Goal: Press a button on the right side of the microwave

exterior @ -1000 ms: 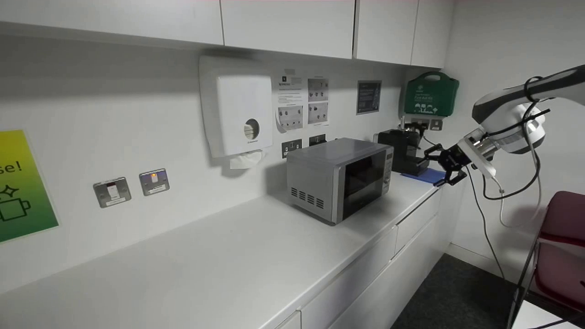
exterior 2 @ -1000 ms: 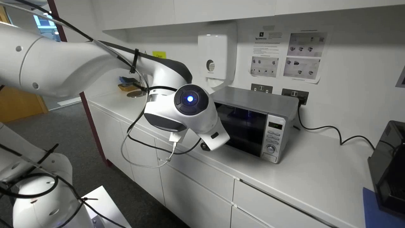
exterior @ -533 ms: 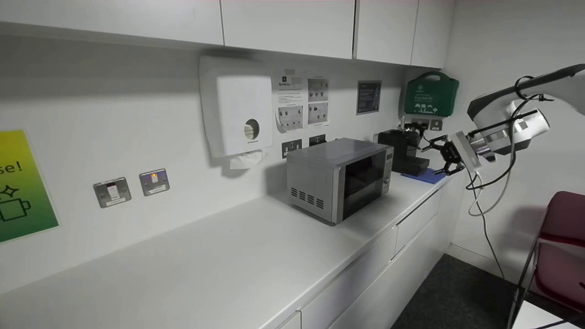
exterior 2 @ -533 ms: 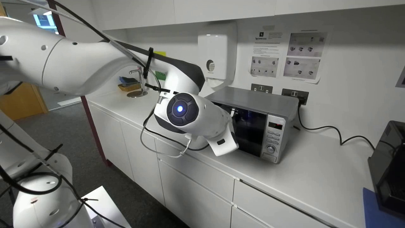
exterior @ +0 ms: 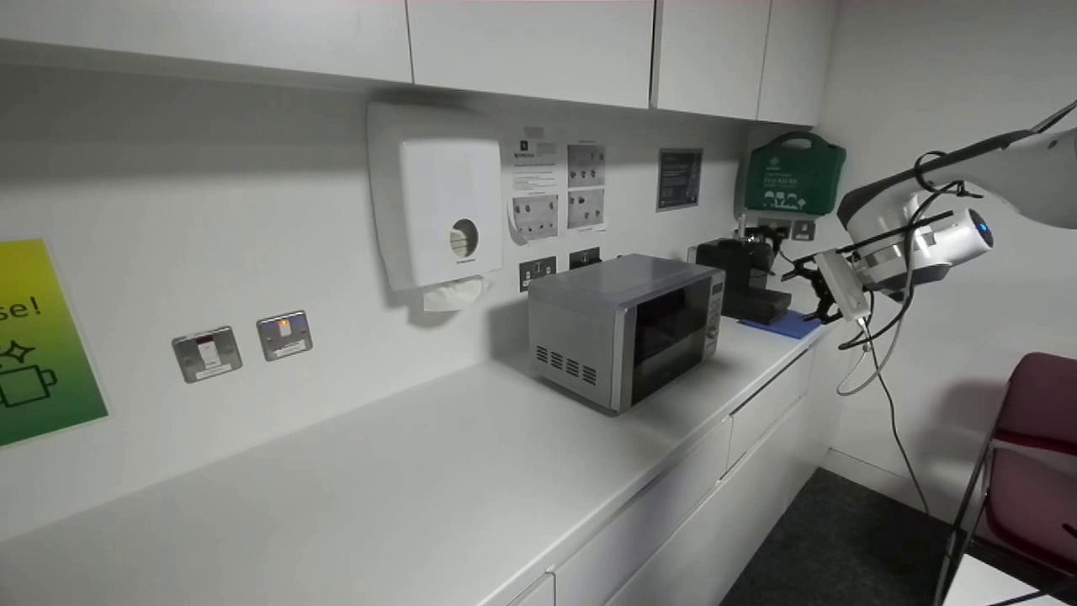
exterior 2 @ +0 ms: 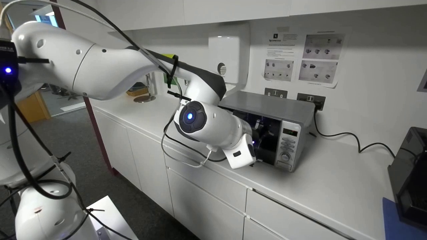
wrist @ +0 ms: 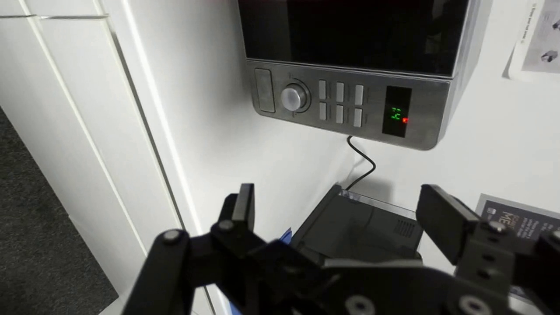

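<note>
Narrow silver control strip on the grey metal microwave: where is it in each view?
In an exterior view: control strip, right of centre.
In an exterior view: strip, right of centre, slightly low.
In the wrist view: strip, upper middle, crosswise.
Shared landmark: black box-shaped machine, beyond the strip.

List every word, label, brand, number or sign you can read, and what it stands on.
"se!": poster, cut off by the picture edge.
"First Aid Kit": green case.
"NESPRESSO", blurred, so only probable: white sheet.
"ME": dark wall sign; its smaller print is unreadable.
Too small or blurred: green digits on the microwave display, print on the dispenser and switch plates.
</note>
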`<act>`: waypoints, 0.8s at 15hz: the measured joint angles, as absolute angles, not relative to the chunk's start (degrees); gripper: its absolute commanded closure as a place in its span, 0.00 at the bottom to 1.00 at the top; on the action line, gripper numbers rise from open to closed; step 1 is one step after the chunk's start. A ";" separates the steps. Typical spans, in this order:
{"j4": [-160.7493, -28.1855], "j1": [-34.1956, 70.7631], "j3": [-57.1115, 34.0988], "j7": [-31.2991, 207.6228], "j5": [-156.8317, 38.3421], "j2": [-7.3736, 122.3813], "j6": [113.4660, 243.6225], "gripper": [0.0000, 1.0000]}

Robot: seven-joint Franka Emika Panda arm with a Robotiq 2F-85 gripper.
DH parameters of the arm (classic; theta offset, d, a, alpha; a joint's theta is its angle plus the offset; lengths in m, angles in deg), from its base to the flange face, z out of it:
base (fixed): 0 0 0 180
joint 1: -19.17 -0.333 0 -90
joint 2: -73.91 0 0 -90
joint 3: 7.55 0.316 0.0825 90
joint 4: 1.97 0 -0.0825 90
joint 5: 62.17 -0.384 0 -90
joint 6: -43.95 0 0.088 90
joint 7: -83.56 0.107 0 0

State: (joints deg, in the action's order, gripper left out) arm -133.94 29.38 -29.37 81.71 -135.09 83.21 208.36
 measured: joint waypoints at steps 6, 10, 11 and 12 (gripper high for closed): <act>-133.77 28.86 -29.34 80.38 -138.46 82.29 209.85 0.00; -130.62 27.13 -29.19 74.22 -149.78 79.01 213.93 0.04; -129.19 26.78 -29.19 71.62 -153.46 77.86 214.72 0.26; -127.67 26.54 -29.18 68.62 -157.22 76.70 215.37 0.28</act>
